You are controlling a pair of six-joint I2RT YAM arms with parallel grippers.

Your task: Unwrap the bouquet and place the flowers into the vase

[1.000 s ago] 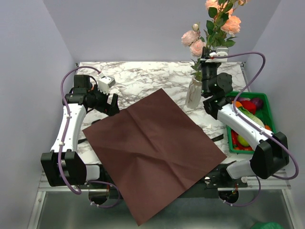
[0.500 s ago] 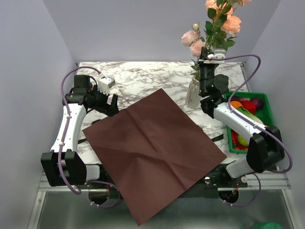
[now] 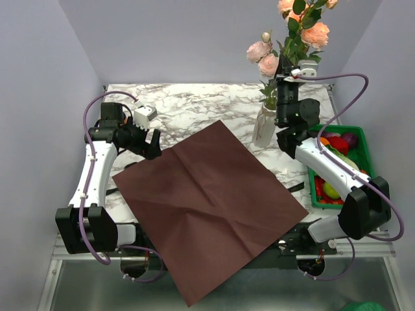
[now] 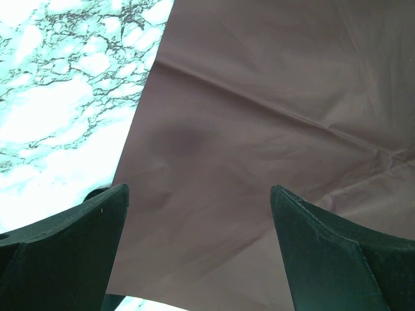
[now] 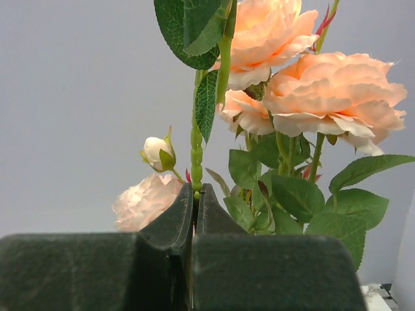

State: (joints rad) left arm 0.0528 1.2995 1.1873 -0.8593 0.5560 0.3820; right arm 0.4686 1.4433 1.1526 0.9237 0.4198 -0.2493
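Note:
The flowers (image 3: pixel 299 31), pink and peach roses with green leaves, stand upright above the vase (image 3: pixel 263 127) at the back right. My right gripper (image 3: pixel 285 79) is shut on one of their green stems well above the vase's mouth; in the right wrist view the jaws (image 5: pixel 196 189) pinch a stem below the blooms (image 5: pixel 324 91). Whether the stem ends reach inside the vase I cannot tell. The bouquet's dark red paper (image 3: pixel 206 202) lies flat, unfolded and empty. My left gripper (image 3: pixel 154 144) hovers open over its left corner, paper (image 4: pixel 259 116) showing between the fingers (image 4: pixel 198 202).
A green basket (image 3: pixel 365 141) of vegetables sits at the right edge, under my right arm. A black ribbon (image 3: pixel 295 188) lies beside the paper's right corner. The paper's near corner hangs over the front edge of the marble table (image 3: pixel 194 103).
My right gripper with the flowers drifted slightly left, then came back right and a little higher. The left arm and the paper stayed where they were.

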